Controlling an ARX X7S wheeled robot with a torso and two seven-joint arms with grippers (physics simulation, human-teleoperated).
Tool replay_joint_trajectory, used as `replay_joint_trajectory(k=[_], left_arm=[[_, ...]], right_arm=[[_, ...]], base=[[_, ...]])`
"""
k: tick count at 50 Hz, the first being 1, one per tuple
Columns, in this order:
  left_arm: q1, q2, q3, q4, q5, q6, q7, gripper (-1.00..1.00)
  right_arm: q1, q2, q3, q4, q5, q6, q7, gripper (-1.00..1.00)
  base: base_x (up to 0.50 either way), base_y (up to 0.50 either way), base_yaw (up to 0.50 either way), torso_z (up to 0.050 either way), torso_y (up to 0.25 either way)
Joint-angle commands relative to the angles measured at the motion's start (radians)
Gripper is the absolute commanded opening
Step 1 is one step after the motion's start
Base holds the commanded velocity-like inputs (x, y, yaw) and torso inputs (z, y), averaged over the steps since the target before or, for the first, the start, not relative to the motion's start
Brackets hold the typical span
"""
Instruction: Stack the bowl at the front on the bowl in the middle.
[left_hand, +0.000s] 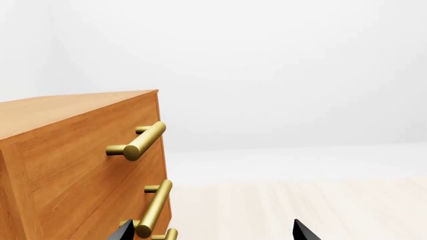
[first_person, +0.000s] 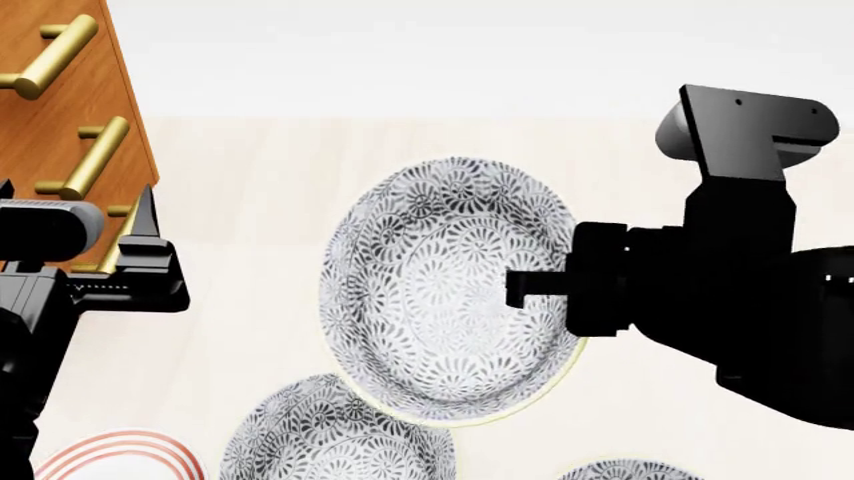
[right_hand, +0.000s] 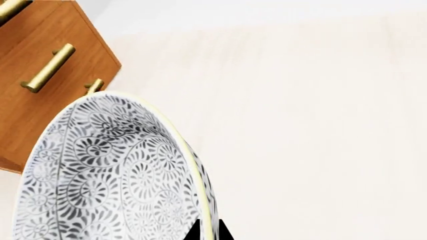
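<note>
Here the right gripper (first_person: 523, 288) pinches the rim of the bowl at the front (first_person: 447, 290) — lifted, tilted; the left gripper (left_hand: 210, 232) is spread, empty.

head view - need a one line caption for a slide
Right gripper holds a floral-print bowl by its rim, lifted above two matching bowls, a wooden drawer unit alongside.

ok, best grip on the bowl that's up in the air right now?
By the rim, as the right gripper has it: one finger inside the wall, one outside, pinching the thin pale edge of the lifted bowl. It's deep, round and too wide to span, so the rim is the only graspable part. Come from the robot's right, the side away from the dresser and left gripper.
</note>
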Motion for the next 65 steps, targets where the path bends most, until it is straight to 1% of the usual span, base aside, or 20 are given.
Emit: replay_joint_trajectory(k=[1,6,10,14,28,48,59,62,65], left_arm=[[-0.007,-0.002,0.004,-0.012,-0.002,0.008,-0.002,1.00],[-0.011,-0.001,0.007,-0.022,-0.001,0.014,-0.003,1.00],[-0.011,-0.001,0.007,-0.025,-0.003,0.015,-0.003,1.00],[-0.010,-0.002,0.008,-0.023,-0.004,0.016,-0.005,1.00],[-0.017,-0.004,0.009,-0.020,-0.011,0.013,-0.011,1.00],[-0.012,-0.006,0.024,-0.040,-0.009,0.031,-0.014,1.00],[-0.009,-0.009,0.030,-0.045,-0.010,0.037,-0.016,1.00],[-0.008,-0.010,0.034,-0.044,-0.009,0.038,-0.017,1.00],[-0.008,-0.011,0.036,-0.046,-0.009,0.039,-0.017,1.00]], right_arm=[[-0.048,0.009,-0.047,-0.077,0.110,-0.021,0.017,-1.00],[-0.032,0.007,-0.070,-0.045,0.145,-0.027,0.016,-1.00],[-0.038,0.000,-0.081,-0.007,0.143,-0.041,-0.014,-1.00],[-0.048,-0.008,-0.101,0.016,0.073,-0.056,-0.095,-1.00],[-0.069,-0.035,-0.190,0.062,-0.073,-0.100,-0.299,-1.00],[-0.072,-0.069,-0.313,0.134,-0.211,-0.167,-0.483,-1.00],[-0.067,-0.097,-0.404,0.226,-0.318,-0.230,-0.618,-1.00],[-0.057,-0.119,-0.457,0.303,-0.382,-0.271,-0.691,-1.00],[-0.048,-0.131,-0.484,0.349,-0.413,-0.291,-0.729,-1.00]], base=[[0.00,0.00,0.00,0.000,0.000],[0.00,0.00,0.00,0.000,0.000],[0.00,0.00,0.00,0.000,0.000],[0.00,0.00,0.00,0.000,0.000],[0.00,0.00,0.00,0.000,0.001],[0.00,0.00,0.00,0.000,0.000],[0.00,0.00,0.00,0.000,0.001],[0.00,0.00,0.00,0.000,0.000],[0.00,0.00,0.00,0.000,0.000]])
